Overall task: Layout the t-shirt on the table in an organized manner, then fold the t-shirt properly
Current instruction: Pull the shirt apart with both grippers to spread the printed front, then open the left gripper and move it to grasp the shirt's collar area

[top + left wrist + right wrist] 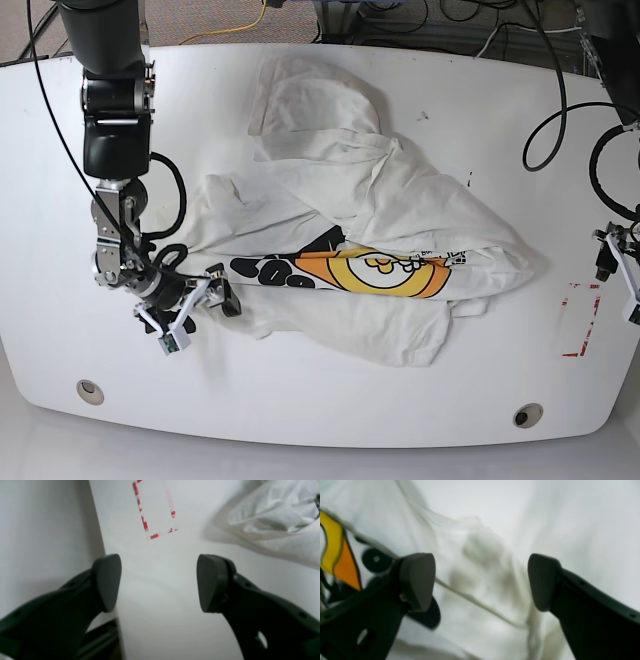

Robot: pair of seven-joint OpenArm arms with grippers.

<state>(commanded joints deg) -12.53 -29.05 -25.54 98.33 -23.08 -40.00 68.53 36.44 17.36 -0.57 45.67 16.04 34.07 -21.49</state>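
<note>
Your left fingers point(211, 583) and right fingers point(543, 582) stand wide apart — right pair over the t-shirt point(350, 200); contact unclear.

1. I see bright, cool light across all 3 views.
2. My left wrist view shows soft shadow beside the cloth point(275, 517).
3. My right wrist view is blurry.
4. My base view looks sharper, its table point(300, 395) edges bowed.

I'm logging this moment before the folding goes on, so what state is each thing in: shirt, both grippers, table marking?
T-shirt: rumpled and unfolded, its flower graphic partly covered by cloth.
Left gripper: open, nothing between its fingers.
Right gripper: open, over the t-shirt.
Red tape outline: broken, with gaps.
</note>
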